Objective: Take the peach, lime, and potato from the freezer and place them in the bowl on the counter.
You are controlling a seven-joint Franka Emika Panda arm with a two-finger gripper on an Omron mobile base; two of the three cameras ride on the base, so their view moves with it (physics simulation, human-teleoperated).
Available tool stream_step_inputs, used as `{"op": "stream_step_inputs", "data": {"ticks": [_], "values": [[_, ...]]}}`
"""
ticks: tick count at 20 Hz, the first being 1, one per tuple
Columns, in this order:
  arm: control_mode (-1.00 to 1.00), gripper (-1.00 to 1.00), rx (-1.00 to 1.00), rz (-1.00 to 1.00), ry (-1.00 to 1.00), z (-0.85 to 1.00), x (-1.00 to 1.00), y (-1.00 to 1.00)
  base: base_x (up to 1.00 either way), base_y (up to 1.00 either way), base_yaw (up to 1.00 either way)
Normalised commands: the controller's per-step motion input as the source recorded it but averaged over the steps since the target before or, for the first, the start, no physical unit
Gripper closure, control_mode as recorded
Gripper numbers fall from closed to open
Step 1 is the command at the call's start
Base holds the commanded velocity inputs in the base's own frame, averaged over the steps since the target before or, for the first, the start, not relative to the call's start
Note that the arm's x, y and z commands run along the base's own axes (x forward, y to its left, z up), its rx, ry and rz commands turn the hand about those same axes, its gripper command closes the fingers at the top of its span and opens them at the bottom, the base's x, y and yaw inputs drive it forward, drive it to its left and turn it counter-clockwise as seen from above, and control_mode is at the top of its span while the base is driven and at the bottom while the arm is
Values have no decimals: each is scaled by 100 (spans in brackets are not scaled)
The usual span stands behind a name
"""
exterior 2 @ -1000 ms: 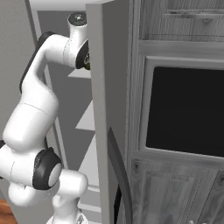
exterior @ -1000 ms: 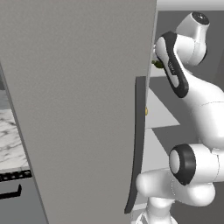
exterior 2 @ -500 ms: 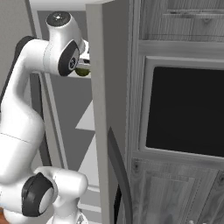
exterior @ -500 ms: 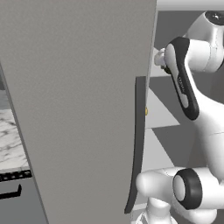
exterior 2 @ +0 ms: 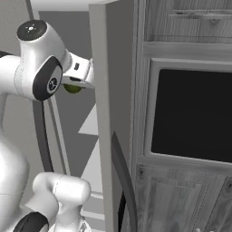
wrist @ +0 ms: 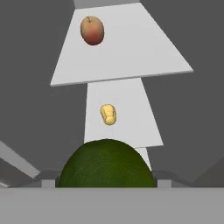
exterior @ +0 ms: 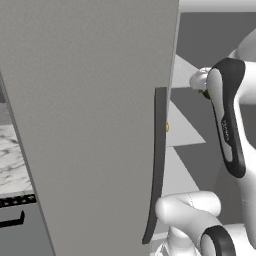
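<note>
**kitchenbot_fan:** Compared with a second ago, the arm has pulled back a little at the freezer (exterior: pixel 90 125) opening. In the left base view the forearm used to sit high in the corner, and now it hangs lower and farther from the door edge. In the right base view the wrist has slid away from the door, and there's a green blob tucked under it. That's the lime (exterior 2: pixel 72 88).

**simsteve:** Yep, and the hand view backs that up. The lime (wrist: pixel 106 163) bulges up right at the bottom, where the fingertips would be. I can't see the fingers themselves, but I'd say the end effector (exterior 2: pixel 78 84) is clamped around it. It's hanging in mid-air off the shelves, so something has to be holding it.

**kitchenbot_fan:** So that's the first of three on its way out?

**simsteve:** That's my read. The peach (wrist: pixel 92 30) sits on the upper white shelf (wrist: pixel 131 52), and the potato (wrist: pixel 108 114) is on the shelf below it. Both are well apart from the lime and untouched.

**kitchenbot_fan:** Any bowl in sight?

**simsteve:** No, just a sliver of marble counter (exterior: pixel 12 160) past the door on the left. The base probably has to drive over there. The door edge is close to the wrist, so I'd watch for a clip on the way out.
</note>
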Motion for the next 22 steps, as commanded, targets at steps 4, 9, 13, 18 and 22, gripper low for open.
{"op": "stream_step_inputs", "data": {"ticks": [4, 9, 13, 18, 22], "values": [[-100, 100, 0, 0, 4, 13, -67, 25, 0, 0, 0], [-100, 100, 0, 0, 8, 4, -61, 25, 0, 0, 0], [-100, 100, 0, 0, 7, 0, -61, 23, 0, 0, 0], [-100, 100, 0, 4, 4, 0, -46, 3, 0, 0, 0], [-100, 100, 0, 3, 2, -14, -34, 1, 0, 0, 0]]}}
